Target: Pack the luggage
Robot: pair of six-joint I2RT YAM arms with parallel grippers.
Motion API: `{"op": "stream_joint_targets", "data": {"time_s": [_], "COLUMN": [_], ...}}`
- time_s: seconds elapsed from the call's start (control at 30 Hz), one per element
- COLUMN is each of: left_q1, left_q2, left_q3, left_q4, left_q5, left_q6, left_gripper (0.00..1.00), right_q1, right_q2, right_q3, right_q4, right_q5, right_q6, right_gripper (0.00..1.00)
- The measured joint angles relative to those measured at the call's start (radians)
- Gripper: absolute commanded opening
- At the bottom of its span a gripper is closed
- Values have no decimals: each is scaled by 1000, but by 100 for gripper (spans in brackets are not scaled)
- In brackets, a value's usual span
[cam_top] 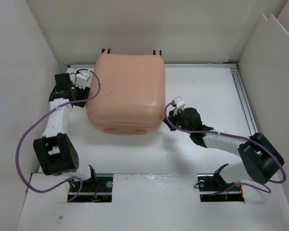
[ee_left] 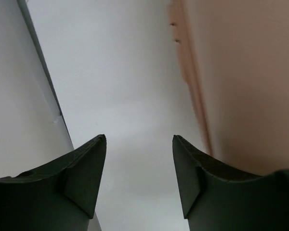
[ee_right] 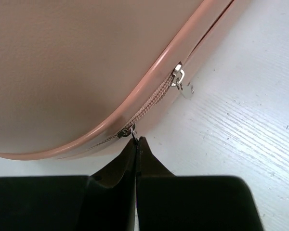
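While right tool point(ee_right: 136, 140) pinches zipper point(ee_right: 151, 100), luggage point(cam_top: 126, 94) closed

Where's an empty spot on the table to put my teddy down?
Biggest bare patch: the table between the luggage and the right rail. Also the strip on the luggage's near side. Tight: left gripper beside the luggage, right gripper pinching its zipper pull.

It looks like a robotics lab test cell: a white table point(cam_top: 202, 91) under the luggage point(cam_top: 127, 91) is boxed in by plain white panels point(cam_top: 14, 72), with a metal rail point(cam_top: 244, 96) to the luggage's right and two cabled robot arms point(cam_top: 55, 120) bolted nearer than it.
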Motion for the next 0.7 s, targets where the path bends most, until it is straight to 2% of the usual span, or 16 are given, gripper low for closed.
{"op": "stream_joint_targets", "data": {"time_s": [0.1, 0.2, 0.27, 0.33, 0.43, 0.5, 0.53, 0.67, 0.7], "left_q1": [-15, -45, -125, -272, -513, -624, -677, -794, -811], "left_q2": [-131, -297, -384, -453, -533, -517, -501, -432, -433], "left_q3": [-3, 76, 151, 159, 25, -76, -126, -262, -284], "left_q4": [-113, -283, -396, -460, -557, -596, -613, -575, -550], "left_q5": [91, 193, 241, 287, 325, 323, 314, 225, 196], "left_q6": [99, 247, 335, 366, 373, 364, 357, 317, 310], "left_gripper": [50, 48, 48, 48, 48, 48, 52, 66, 66], "right_q1": [-3, -9, -10, -10, -9, -9, -9, -9, -9], "right_q2": [13, 27, 38, 50, 67, 76, 80, 87, 87], "right_q3": [31, 48, 55, 61, 67, 71, 73, 74, 74], "right_q4": [-40, -52, -47, -40, -23, -14, -10, 3, 4], "right_q5": [-11, -25, -29, -31, -35, -38, -39, -41, -41], "right_q6": [-34, -44, -43, -43, -39, -39, -37, -35, -35], "right_gripper": [0, 0, 0, 0, 0, 0, 0, 0, 0]}}
